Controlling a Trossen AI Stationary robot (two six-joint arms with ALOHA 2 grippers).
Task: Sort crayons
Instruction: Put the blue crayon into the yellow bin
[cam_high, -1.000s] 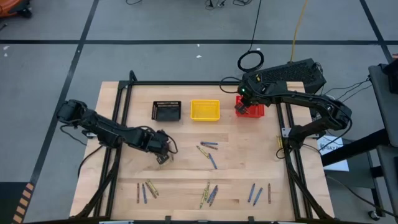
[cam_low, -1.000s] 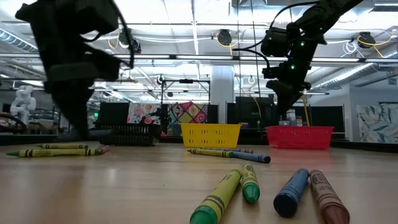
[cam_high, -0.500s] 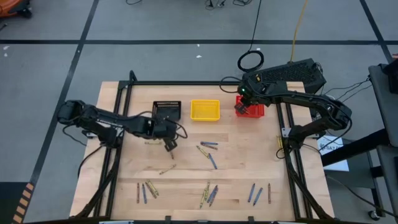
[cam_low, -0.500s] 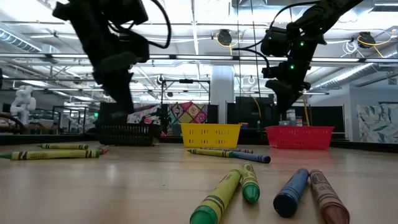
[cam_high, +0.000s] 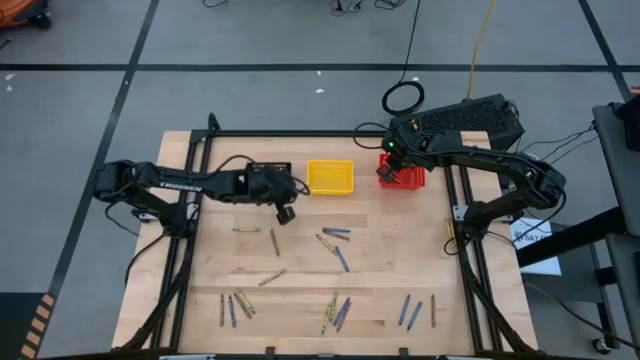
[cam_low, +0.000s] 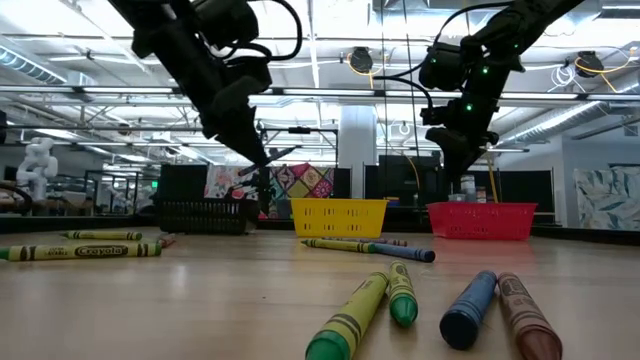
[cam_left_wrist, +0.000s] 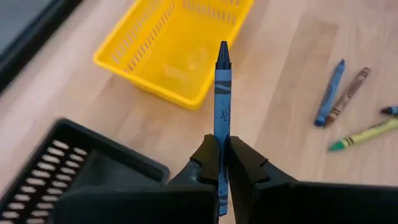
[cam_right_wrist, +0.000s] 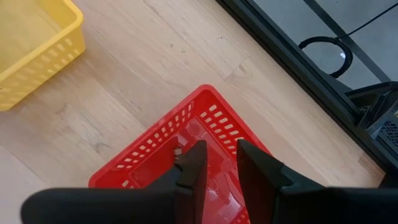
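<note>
My left gripper (cam_high: 286, 212) hangs above the table between the black basket (cam_high: 268, 178) and the yellow basket (cam_high: 329, 176), shut on a blue crayon (cam_left_wrist: 222, 93). It also shows in the low view (cam_low: 262, 165). My right gripper (cam_right_wrist: 221, 155) hangs over the red basket (cam_high: 403, 178), open and empty. Loose crayons, olive-yellow, blue and brownish-red, lie flat on the table: a few in the middle (cam_high: 335, 232), some left of them (cam_high: 275, 241), and clusters along the near edge (cam_high: 335, 312). My left gripper pinches the blue crayon's wrapped shaft (cam_left_wrist: 222, 127) between its two fingers, at the half away from the point. The crayon lies across the fingertips and sticks out on both sides of them. Its pointed tip (cam_left_wrist: 222, 50) aims toward the yellow basket. It is lifted clear of the table.
The three baskets stand in a row at the table's far side. A black frame (cam_high: 195, 180) runs along the table's left, far and right edges. More crayons lie near the front in the low view (cam_low: 400, 295) and at the near left (cam_high: 235, 305) and near right (cam_high: 412, 310).
My left gripper has risen and gone from the table's left-middle toward the far edge and the right, ending between the black and yellow baskets. My right gripper has kept still over the red basket.
</note>
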